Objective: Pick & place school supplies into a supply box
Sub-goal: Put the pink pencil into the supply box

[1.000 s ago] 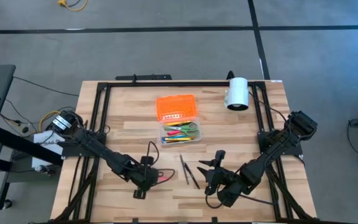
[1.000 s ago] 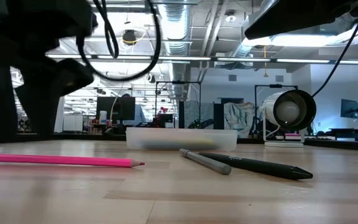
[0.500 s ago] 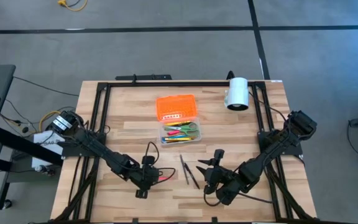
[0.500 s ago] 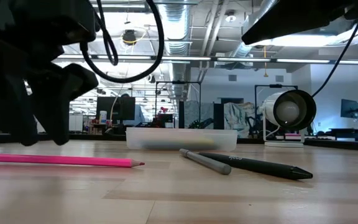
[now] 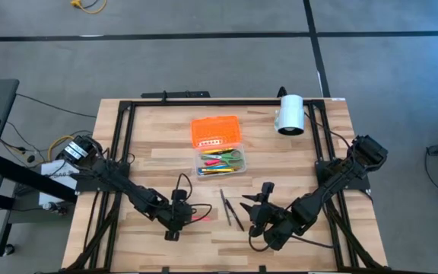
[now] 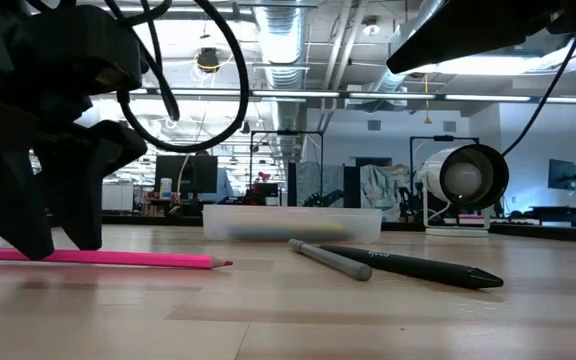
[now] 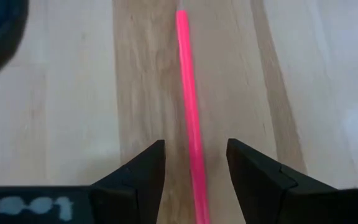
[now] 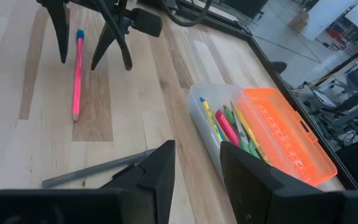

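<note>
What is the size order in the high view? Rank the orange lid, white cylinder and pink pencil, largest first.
1. orange lid, the broadest patch.
2. white cylinder, clearly smaller.
3. pink pencil, only a thin sliver, with part of it covered by the left gripper.

Pale matt wood-grain table (image 5: 150, 164), clear plastic supply box (image 8: 211, 132), ridged translucent orange lid (image 8: 286, 135), seemingly glossy pink pencil (image 7: 189, 112)
</note>
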